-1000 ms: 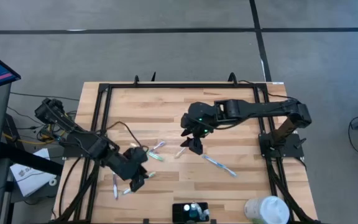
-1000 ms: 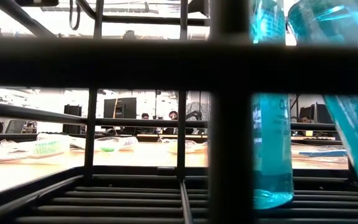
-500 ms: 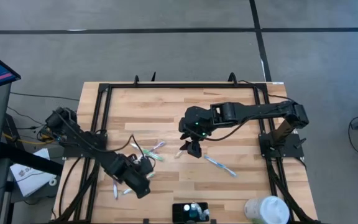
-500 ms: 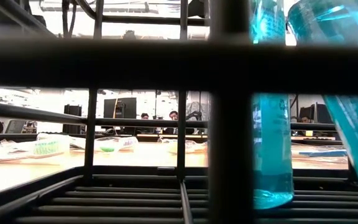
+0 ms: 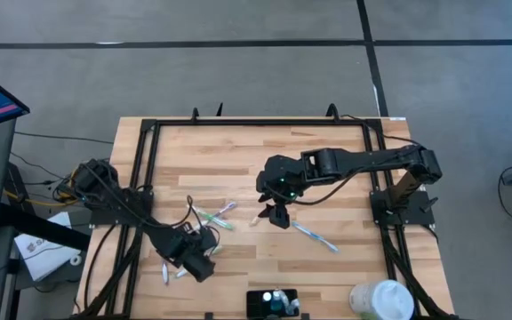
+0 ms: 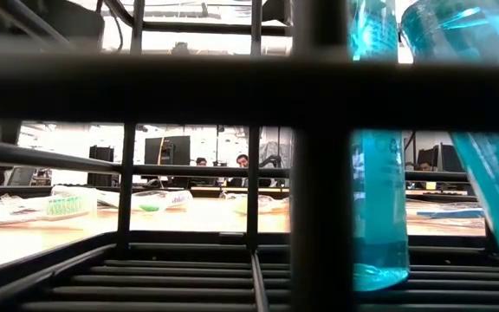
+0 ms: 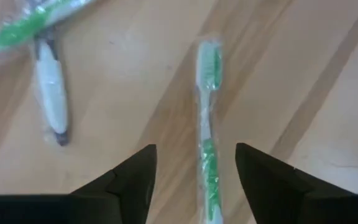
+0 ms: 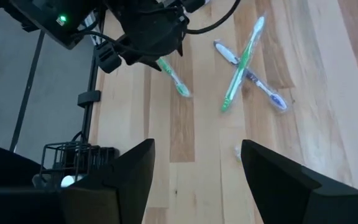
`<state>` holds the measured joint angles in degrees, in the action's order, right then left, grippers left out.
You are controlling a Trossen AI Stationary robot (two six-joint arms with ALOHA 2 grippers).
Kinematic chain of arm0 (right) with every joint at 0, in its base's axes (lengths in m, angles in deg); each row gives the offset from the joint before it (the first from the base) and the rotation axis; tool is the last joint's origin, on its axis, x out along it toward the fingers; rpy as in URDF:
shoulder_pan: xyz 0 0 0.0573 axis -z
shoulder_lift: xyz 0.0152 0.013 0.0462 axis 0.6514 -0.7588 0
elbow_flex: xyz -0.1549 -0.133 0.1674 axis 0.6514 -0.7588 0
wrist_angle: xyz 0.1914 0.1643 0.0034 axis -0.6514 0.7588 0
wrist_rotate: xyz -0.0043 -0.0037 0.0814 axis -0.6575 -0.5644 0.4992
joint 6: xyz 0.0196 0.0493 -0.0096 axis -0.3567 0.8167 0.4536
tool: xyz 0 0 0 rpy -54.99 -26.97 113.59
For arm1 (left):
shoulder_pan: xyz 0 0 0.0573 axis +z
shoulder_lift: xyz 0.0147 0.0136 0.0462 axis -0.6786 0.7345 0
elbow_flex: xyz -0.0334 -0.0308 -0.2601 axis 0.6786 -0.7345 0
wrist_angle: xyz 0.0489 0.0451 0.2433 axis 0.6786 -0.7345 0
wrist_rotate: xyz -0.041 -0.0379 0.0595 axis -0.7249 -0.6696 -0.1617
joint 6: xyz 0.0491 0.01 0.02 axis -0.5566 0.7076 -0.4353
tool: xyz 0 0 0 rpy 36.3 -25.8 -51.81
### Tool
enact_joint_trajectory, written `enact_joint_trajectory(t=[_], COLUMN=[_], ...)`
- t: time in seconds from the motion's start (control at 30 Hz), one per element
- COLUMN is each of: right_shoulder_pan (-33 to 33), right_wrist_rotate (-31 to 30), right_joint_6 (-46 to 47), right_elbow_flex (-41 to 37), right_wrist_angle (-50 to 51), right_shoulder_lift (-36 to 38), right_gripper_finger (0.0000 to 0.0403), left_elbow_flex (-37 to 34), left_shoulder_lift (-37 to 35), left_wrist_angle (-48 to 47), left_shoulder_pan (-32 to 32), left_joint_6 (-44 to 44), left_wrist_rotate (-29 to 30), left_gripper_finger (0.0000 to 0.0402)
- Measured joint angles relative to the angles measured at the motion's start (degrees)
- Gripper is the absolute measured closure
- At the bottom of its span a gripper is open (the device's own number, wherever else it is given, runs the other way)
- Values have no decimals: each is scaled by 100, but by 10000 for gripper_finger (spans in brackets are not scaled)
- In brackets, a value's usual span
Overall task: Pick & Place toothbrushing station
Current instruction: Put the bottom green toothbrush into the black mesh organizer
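Note:
The toothbrushing station (image 5: 272, 303) is a low black wire holder at the table's near edge, with blue bottles (image 6: 379, 208) standing in it. My left gripper (image 7: 196, 180) is open and points down, low over the near left of the table. A wrapped green toothbrush (image 7: 207, 124) lies flat on the wood with its handle between the two fingers, and I see no touch. My right gripper (image 8: 194, 180) hangs open above the table's middle (image 5: 278, 216) and holds nothing.
Other wrapped toothbrushes lie loose: a crossed pair (image 8: 246, 59) left of centre, a blue one (image 5: 314, 236) right of centre, and a white one (image 7: 50, 93) beside my left gripper. A white round container (image 5: 380, 300) stands at the near right corner. A black frame (image 5: 149, 133) borders the table.
My left gripper has come down toward the table and a little toward its near edge. It has tipped to point more steeply down over the green toothbrush. The toothbrushes lie where they were.

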<state>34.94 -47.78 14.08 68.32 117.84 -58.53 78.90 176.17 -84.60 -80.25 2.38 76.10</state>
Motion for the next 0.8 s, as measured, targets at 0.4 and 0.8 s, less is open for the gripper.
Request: enact_joint_trajectory(t=[0.4, 0.8], right_shoulder_pan=[-99, -103], right_wrist_rotate=[-20, -20], right_joint_6=[1, 3], right_elbow_flex=[0, 0], right_wrist_angle=[-14, -24], right_shoulder_lift=[1, 1], right_gripper_finger=[172, 172], left_elbow_flex=[-263, -331], left_shoulder_lift=[9, 345], left_wrist_angle=[676, 1029], left_shoulder_pan=[-124, -108], left_joint_6=[3, -7], left_wrist_rotate=[515, 466], left_gripper_finger=[191, 193])
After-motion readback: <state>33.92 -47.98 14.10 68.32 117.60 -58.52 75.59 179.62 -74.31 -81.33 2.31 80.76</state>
